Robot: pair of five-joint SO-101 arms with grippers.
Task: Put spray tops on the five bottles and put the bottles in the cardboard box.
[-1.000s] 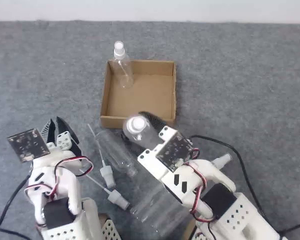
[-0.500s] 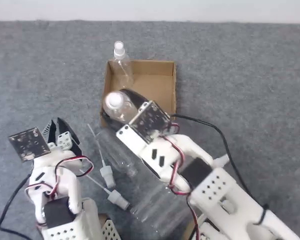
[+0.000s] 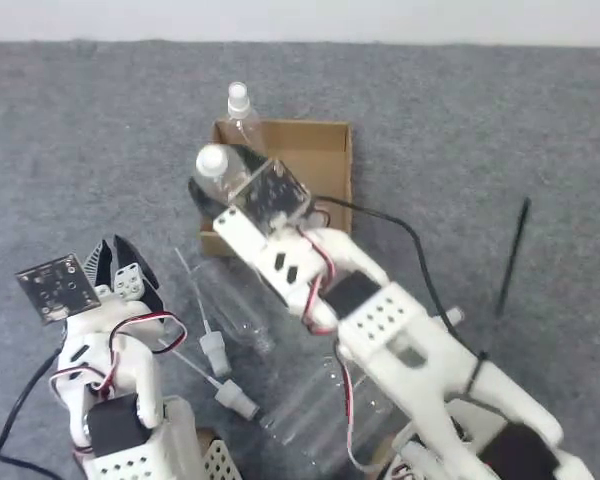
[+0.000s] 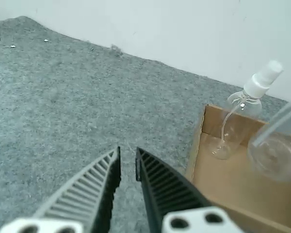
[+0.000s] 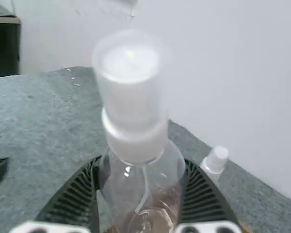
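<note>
My right gripper is shut on a clear bottle with a white spray top, held upright over the left part of the cardboard box. In the right wrist view the bottle sits between both fingers. Another topped bottle stands in the box's far left corner, also seen as the bottle in the box. My left gripper rests near the table's front left, open by a narrow gap and holding nothing.
Three clear bottles without tops lie on the grey carpet, one in front of the box and two nearer the arm bases. Two loose spray tops lie between the arms. A black cable hangs at the right.
The right arm has stretched forward and to the left with the bottle, from the box's front edge to over its left side. The left arm stayed still.
</note>
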